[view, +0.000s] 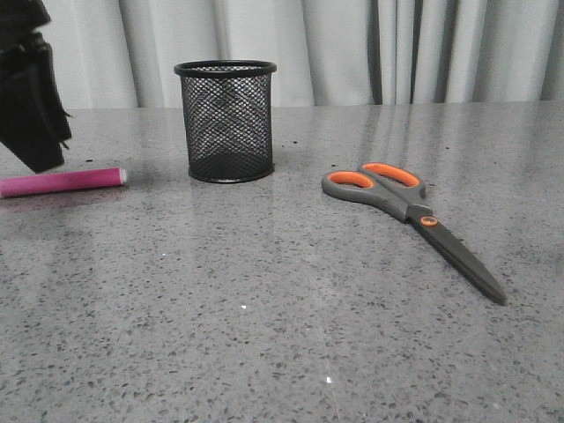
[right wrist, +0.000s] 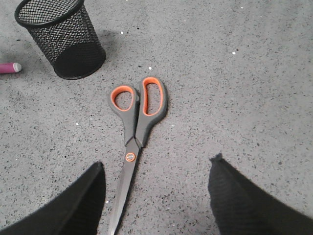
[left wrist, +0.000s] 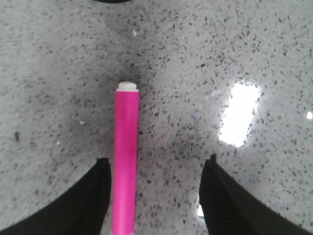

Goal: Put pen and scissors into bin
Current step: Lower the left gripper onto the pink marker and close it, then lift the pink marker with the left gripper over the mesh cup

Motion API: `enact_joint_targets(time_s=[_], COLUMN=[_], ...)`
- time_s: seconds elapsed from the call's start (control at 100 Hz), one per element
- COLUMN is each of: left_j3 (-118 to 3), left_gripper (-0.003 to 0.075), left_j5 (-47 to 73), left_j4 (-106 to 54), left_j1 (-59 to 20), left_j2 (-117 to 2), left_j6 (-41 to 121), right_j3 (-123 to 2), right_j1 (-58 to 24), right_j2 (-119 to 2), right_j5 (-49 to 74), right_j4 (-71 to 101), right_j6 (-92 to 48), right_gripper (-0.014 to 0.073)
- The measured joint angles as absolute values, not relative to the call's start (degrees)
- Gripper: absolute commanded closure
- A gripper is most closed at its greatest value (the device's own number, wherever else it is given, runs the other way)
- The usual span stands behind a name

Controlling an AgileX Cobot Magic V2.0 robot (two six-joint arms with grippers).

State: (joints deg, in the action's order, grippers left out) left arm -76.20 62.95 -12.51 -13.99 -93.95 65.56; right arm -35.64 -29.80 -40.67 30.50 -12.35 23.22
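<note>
Pale curtains behind, a grey speckled table in front, glossy enough to throw back glare. Upper centre of the front view: the bin, a black mesh cup, upright and empty so far as can be seen. At right of centre, the scissors, lying flat and closed, orange-lined loops towards the bin, blades running to lower right. At the far left edge, the pen, lying flat, white tip towards the bin, well apart from it.

Left tool spread wide just above the table, pen between its fingers but close beside the one at lower left of the wrist view, nothing pinched yet. Right tool likewise spread, blades of the scissors still well below its fingers, loops ahead; no contact visible.

Pen: probably light, stiff and smooth, apt to roll on this slick top; best taken across the barrel near mid-length, tool centred first. Scissors: likely heavier towards the blades, rigid, low to the table; best taken near the orange pivot screw or the handle neck, then dropped blades first.
</note>
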Motion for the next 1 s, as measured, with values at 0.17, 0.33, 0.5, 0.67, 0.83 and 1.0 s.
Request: enact_joint_targets(time_s=[0.17,0.33,0.5,0.67,0.83,1.0], left_j3=[-76.20,-76.42,-77.22,-77.36,-77.21,-76.31], left_gripper=[0.0344,0.0345,0.0426,0.0736,0.0739,0.0739], left_j5=[60.96,60.49,60.94,62.09,61.71,54.05], left_j4=[-12.77,-12.91,-13.55,-14.58,-14.58,-15.85], left_j1=[-13.99,-13.99,-13.96,-13.96,-13.96,-13.35], left_j2=[-96.94,-99.56,-100.55,-100.92,-100.36,-95.31], left_j6=[65.81,65.93,65.93,65.93,65.93,61.62], right_j3=[-35.64,-35.64,-35.64,-35.64,-35.64,-35.64], right_j1=[-29.80,-29.80,-29.80,-29.80,-29.80,-29.80], right_j2=[-40.67,-40.67,-40.67,-40.67,-40.67,-40.67], right_j5=[30.87,32.13,33.24,33.48,33.48,33.48], right_j4=[-12.47,-12.47,-12.47,-12.47,-12.47,-12.47], right_j6=[23.22,23.22,23.22,23.22,23.22,23.22], right_gripper=[0.0181,0.0181,0.0181,0.0181,0.0181,0.0181])
